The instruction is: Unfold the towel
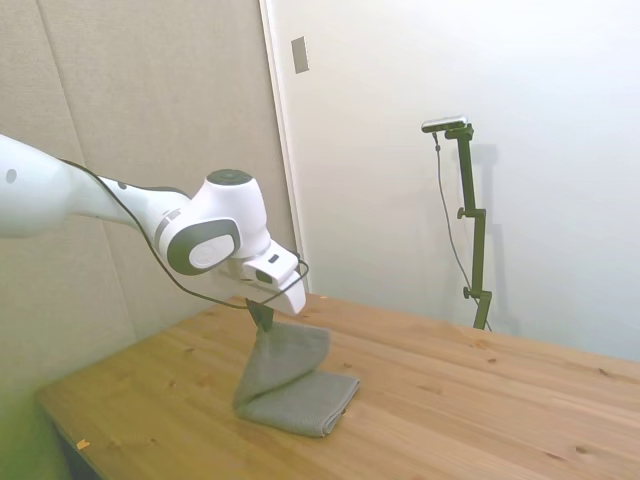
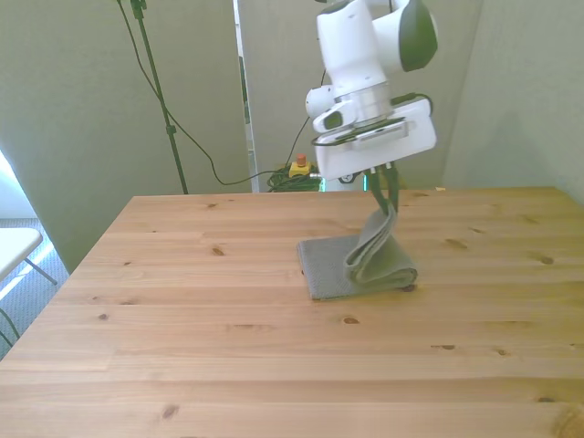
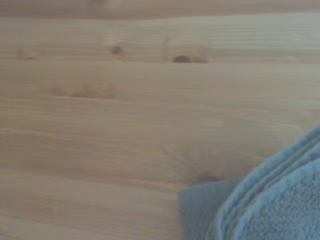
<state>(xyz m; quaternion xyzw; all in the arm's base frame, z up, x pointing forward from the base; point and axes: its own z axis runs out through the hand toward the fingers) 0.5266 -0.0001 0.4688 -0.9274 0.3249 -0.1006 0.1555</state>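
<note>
Hanging from the gripper (image 2: pixel 387 182), the towel (image 2: pixel 360 263) runs straight down from the fingers to the table (image 2: pixel 182 301). In the front view its lifted flap rises toward 12 o'clock, while the flat lower layer stretches from the fold toward 9 o'clock. The fold line sits at the 3 o'clock side, so the flap probably needs carrying over toward 3 o'clock to open it out. The fingers look closed on the flap's top edge, pinching it, though the side view shows the pinch only dimly. The towel's bottom half lies flat near the table's middle
</note>
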